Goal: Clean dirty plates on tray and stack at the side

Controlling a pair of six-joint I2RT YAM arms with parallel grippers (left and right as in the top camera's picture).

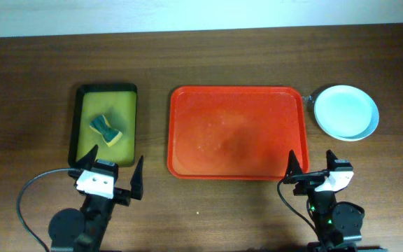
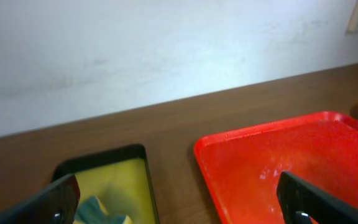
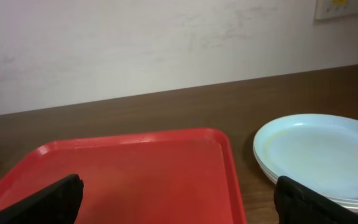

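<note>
The red tray [image 1: 237, 131] lies in the middle of the table with no plates on it; it also shows in the left wrist view [image 2: 272, 162] and the right wrist view [image 3: 135, 174]. The plates sit in one stack [image 1: 346, 112] on the table just right of the tray, pale blue on top, with rims of plates beneath showing in the right wrist view [image 3: 322, 152]. My left gripper [image 1: 110, 176] is open and empty near the front edge, below the yellow-green tray. My right gripper [image 1: 317, 168] is open and empty at the red tray's front right corner.
A smaller black-rimmed yellow-green tray [image 1: 105, 126] stands left of the red tray and holds a blue and yellow sponge [image 1: 106, 130], also seen in the left wrist view [image 2: 101, 211]. A white wall runs behind the table's far edge.
</note>
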